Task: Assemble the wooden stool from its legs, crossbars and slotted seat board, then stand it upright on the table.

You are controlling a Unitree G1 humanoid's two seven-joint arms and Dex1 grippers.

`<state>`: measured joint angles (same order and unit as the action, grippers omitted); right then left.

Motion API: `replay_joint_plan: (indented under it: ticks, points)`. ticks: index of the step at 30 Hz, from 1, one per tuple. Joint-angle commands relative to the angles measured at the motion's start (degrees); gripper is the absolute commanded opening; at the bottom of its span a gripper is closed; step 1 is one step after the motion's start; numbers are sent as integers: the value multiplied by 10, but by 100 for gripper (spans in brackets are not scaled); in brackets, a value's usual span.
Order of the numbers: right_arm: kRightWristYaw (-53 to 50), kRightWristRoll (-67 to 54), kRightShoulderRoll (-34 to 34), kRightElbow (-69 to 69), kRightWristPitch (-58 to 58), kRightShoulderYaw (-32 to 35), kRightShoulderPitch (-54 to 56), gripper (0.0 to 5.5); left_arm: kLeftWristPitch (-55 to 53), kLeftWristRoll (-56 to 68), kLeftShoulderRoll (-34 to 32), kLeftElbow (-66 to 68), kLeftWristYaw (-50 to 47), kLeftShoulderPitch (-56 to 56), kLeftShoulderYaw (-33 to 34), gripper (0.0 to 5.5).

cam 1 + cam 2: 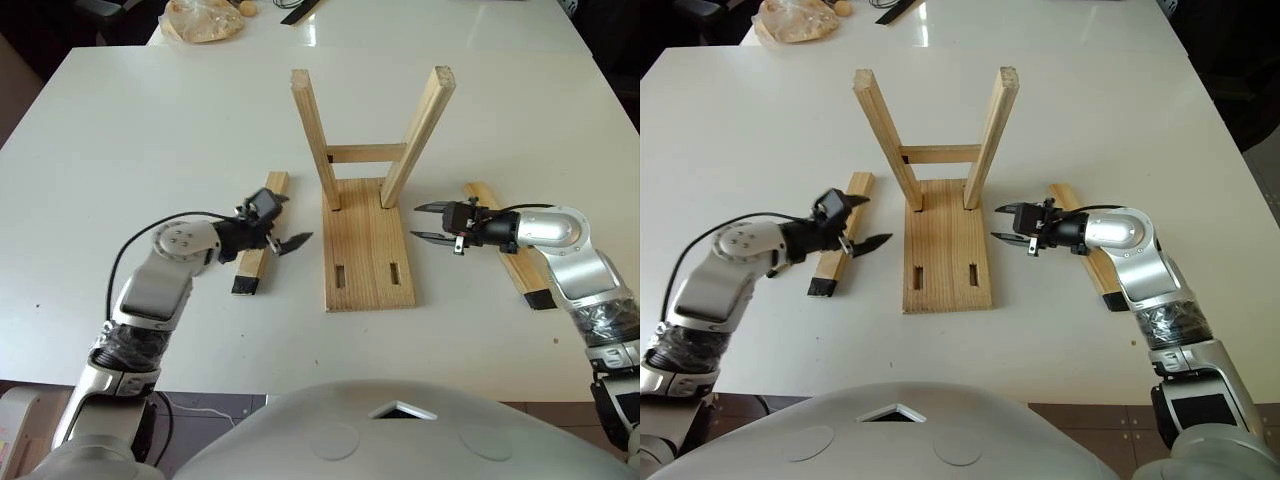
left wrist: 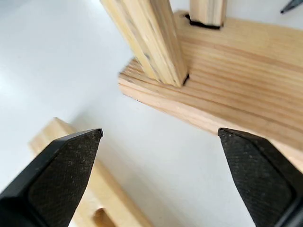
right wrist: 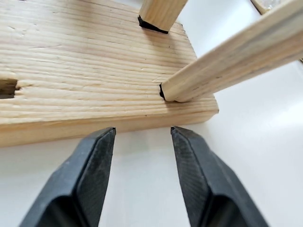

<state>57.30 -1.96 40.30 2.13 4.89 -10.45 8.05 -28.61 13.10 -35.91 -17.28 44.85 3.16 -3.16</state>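
The slotted seat board (image 1: 368, 245) lies flat in the middle of the white table. Two legs (image 1: 313, 135) (image 1: 420, 130) stand in its far slots, joined by a crossbar (image 1: 365, 153). The two near slots (image 1: 341, 274) are empty. One loose leg (image 1: 262, 232) lies left of the board, another (image 1: 510, 250) lies right of it. My left gripper (image 1: 293, 218) hovers open between the left loose leg and the board's left edge. Just off the board's right edge, near the standing right leg, my right gripper (image 1: 416, 221) is also open and holds nothing.
A clear bag with something pale brown (image 1: 203, 18) and a dark object (image 1: 300, 8) sit at the table's far edge. Bare table (image 1: 150, 130) stretches to the far left and far right of the standing legs.
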Motion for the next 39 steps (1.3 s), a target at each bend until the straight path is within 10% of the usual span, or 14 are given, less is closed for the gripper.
replay_joint_plan:
  ticks: [1, 9, 22, 39]
  points:
    - [-20, -36, 29, -40, -36, 72, -45, 217, -17, 6, -67, -38, 3, -63, 98, 453]
    - [-50, -64, 66, -80, -68, 189, -147, 217, 44, -4, -154, -22, 93, -272, 245, 453]
    - [-57, -42, 57, -71, -68, 146, -94, 217, 157, -46, -143, 154, 105, -212, 151, 453]
    - [-64, -30, 53, -48, -51, 125, -56, 217, 203, -20, -126, 249, 122, -184, 111, 180]
